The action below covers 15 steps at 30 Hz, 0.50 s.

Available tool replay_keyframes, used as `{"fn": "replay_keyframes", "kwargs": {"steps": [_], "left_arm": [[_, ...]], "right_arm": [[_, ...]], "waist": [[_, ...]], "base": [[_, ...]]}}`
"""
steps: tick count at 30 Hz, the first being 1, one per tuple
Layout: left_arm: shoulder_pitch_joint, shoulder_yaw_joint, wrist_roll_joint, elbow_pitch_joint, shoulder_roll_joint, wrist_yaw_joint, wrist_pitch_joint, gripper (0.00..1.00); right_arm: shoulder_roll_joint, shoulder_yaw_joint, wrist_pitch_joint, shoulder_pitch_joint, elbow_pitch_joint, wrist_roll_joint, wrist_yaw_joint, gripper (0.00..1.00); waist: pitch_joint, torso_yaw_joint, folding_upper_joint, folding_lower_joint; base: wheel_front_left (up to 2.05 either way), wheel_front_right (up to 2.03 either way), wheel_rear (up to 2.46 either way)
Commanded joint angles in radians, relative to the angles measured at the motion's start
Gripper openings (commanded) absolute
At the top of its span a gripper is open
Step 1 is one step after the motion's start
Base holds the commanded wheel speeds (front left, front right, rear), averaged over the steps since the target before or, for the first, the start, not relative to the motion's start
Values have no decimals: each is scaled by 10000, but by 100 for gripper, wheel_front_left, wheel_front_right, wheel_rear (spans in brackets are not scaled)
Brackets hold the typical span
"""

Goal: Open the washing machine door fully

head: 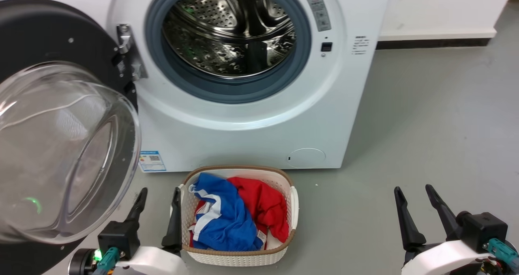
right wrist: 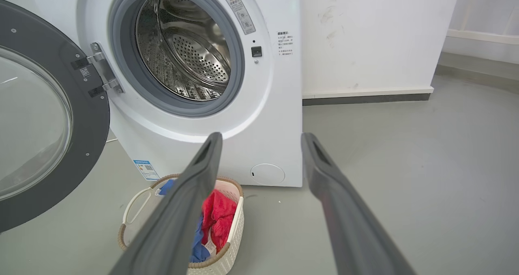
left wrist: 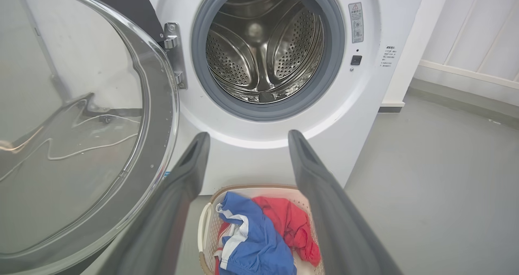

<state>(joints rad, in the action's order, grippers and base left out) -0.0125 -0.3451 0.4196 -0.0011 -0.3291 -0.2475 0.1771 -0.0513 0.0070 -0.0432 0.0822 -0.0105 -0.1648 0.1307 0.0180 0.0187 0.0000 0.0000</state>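
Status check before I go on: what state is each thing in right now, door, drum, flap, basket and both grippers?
Door: open, swung wide to the left.
Drum: empty.
Flap: shut.
Basket: holding red and blue clothes.
Left gripper: open, holding nothing.
Right gripper: open, holding nothing.

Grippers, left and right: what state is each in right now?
Left gripper with long dark fingers: open, holding nothing.
Right gripper with long dark fingers: open, holding nothing.

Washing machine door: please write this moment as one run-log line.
round black-ringed glass door: open wide | perforated steel drum: empty | left end effector: open, free | right end effector: open, free
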Motion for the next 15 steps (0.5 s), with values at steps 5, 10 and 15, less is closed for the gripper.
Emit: {"fn": "replay_keyframes", "kwargs": {"steps": [5,10,15], "left_arm": [[-164,219,80,346,-95,-142,219,100],[-253,327,161,453,-178,-134,308,100],[-217,324,210,436,-184,-92,362,100]], "right_arm": [[16,-26,-7,-25,-21,49,1,100],[16,-90,-58,-27,-70,-42,1,100],[16,-175,-83,-82,-100,-1,1,100]], "waist": [[12,219,0,0],[-11,197,0,0],[-16,98,0,0]], "base": [[0,0,0],[0,0,0],[0,0,0]]}}
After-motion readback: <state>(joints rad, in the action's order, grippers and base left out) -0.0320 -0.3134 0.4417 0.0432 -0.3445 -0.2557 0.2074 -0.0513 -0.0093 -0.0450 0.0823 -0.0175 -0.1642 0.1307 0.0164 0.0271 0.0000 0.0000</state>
